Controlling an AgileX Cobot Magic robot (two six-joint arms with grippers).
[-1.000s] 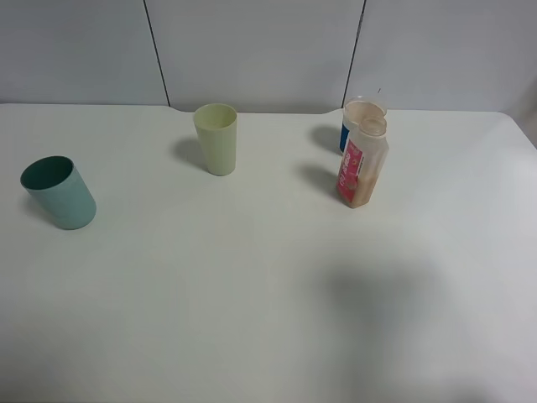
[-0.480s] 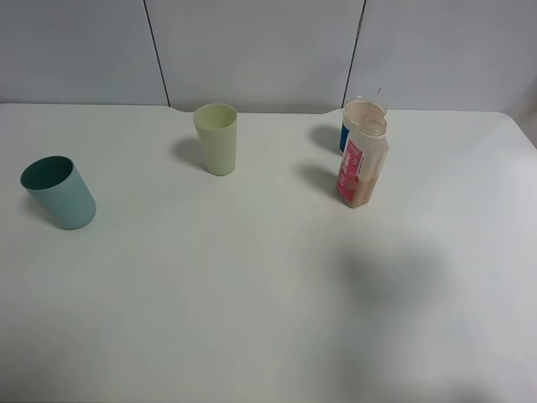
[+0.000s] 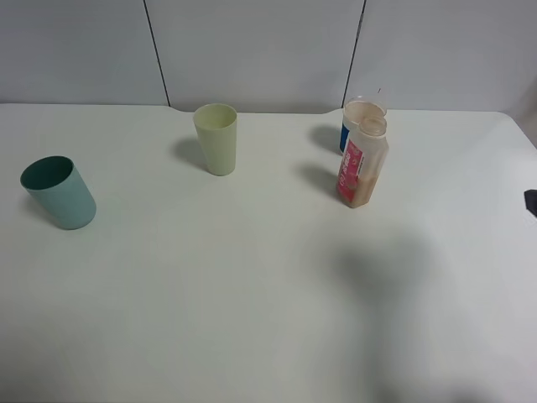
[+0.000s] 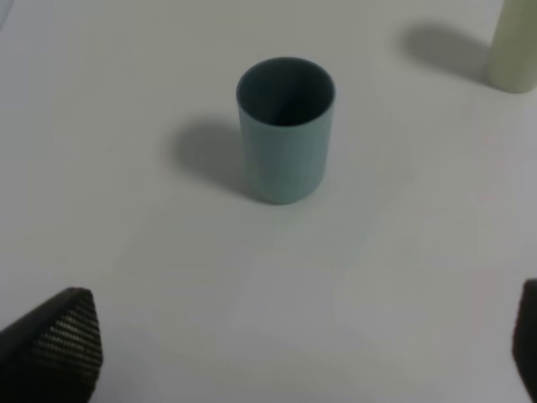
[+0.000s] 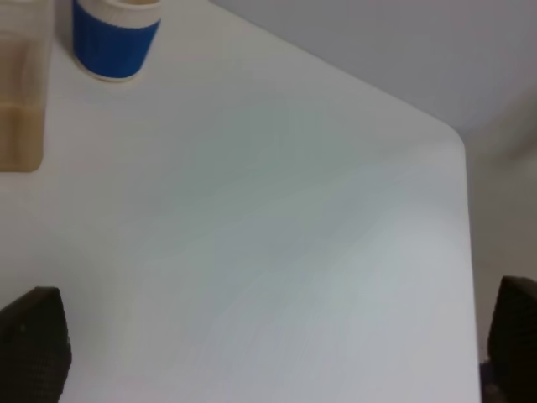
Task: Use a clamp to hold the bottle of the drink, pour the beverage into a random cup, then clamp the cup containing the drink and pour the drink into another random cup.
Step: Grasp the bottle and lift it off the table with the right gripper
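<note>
The bottle of the drink point(image 3: 362, 164), clear with a red-pink label, stands upright at the back right with pale tan beverage point(image 3: 361, 195) in its lower part. The yellow-green cup point(image 3: 216, 138) stands at the back middle and the teal cup point(image 3: 57, 193) at the left. My left gripper point(image 4: 289, 344) is open, with the teal cup point(image 4: 285, 130) ahead of it and the yellow-green cup point(image 4: 516, 46) beyond. My right gripper point(image 5: 273, 340) is open over bare table, far from the bottle point(image 5: 21, 101). A dark tip of the right arm point(image 3: 531, 201) shows at the right edge.
A blue-and-white cup point(image 3: 357, 122) stands right behind the bottle, close to it, and shows in the right wrist view point(image 5: 113, 34). The white table point(image 3: 252, 294) ends at a rounded far right corner point(image 5: 453, 138). A grey panelled wall runs behind.
A dark tip of the right arm has come into the exterior view at the right edge. The soft shadow on the table has shifted slightly. Cups and bottle have not moved.
</note>
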